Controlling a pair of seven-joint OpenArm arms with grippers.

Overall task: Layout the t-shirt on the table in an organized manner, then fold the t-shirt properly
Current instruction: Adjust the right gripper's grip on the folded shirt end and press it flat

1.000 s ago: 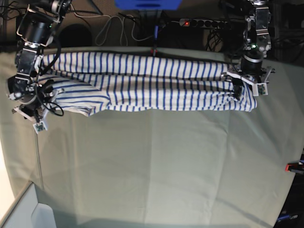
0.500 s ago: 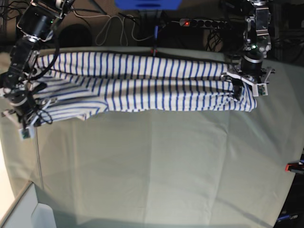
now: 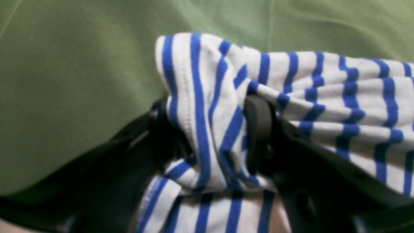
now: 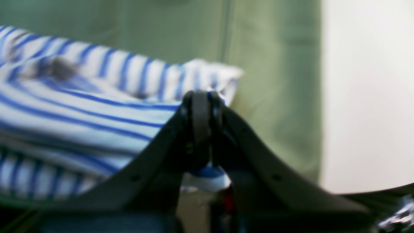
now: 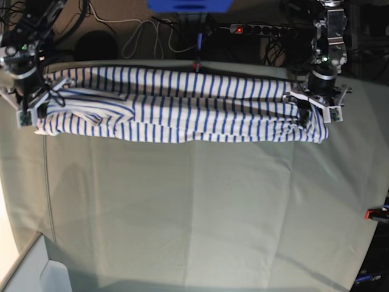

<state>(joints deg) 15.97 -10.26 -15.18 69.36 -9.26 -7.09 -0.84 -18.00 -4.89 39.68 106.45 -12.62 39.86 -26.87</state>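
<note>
Left wrist view: the left pincer (image 3: 213, 136) is part open around a thick bunch of t-shirt (image 3: 323, 97); it might slip.

Right wrist view: the right pincer (image 4: 201, 129) pinches only a thin edge.

Base view: the shirt spans both over the desk (image 5: 200, 213); a tug could free it.

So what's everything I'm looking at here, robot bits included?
t-shirt: one, white with thin blue stripes, stretched in a long bunched band across the far part of the table.
table: one, covered in pale grey-green creased cloth, filling most of the base view.
red clamp: one, at the table's edge on the base view's right.
power strip: one, dark with a red light, beyond the far edge among cables.
blue object: one, top centre, cut off by the frame.
left claw: one, black, part open around a bunch of shirt fabric.
right claw: one, black, shut on the shirt's other end.
</note>
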